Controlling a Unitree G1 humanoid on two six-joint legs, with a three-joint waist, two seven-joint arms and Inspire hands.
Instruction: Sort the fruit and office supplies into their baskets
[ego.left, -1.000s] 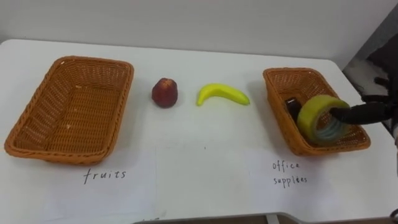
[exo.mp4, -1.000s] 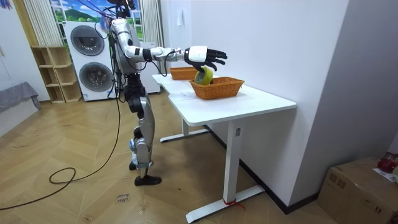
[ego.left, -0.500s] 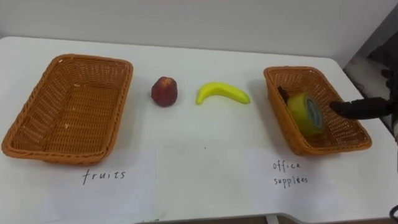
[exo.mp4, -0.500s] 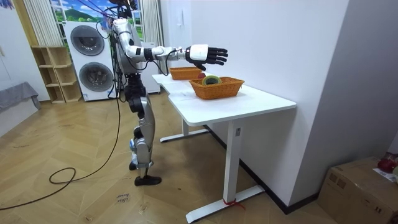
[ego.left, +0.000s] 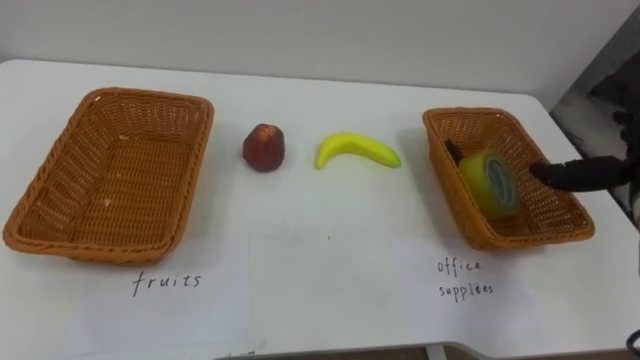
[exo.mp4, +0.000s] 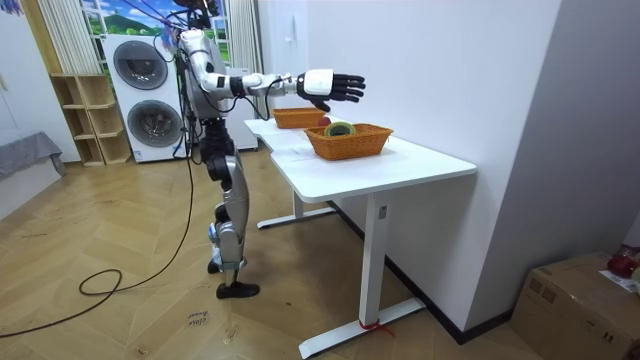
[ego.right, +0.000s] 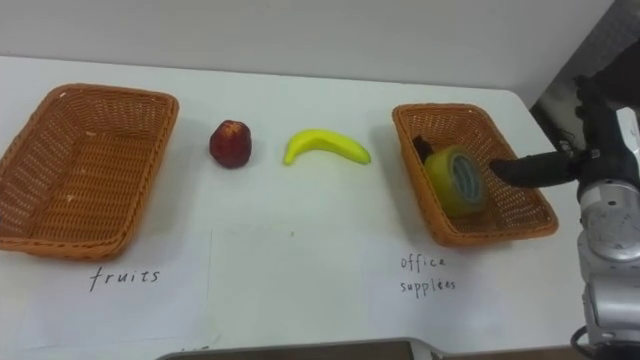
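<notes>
A yellow-green tape roll leans inside the right wicker basket, beside a small dark item. My right hand hovers over the basket's right side, fingers straight and open, holding nothing. A red apple and a yellow banana lie on the white table between the baskets. The left wicker basket holds nothing.
Paper sheets with handwritten labels lie in front of each basket, "fruits" on the left and "office supplies" on the right. The table's right edge runs close to the right basket. In the room view, I stand at the table's long side.
The tape roll left my right hand and dropped into the right basket, settling there. My hand opened and stays above the basket.
</notes>
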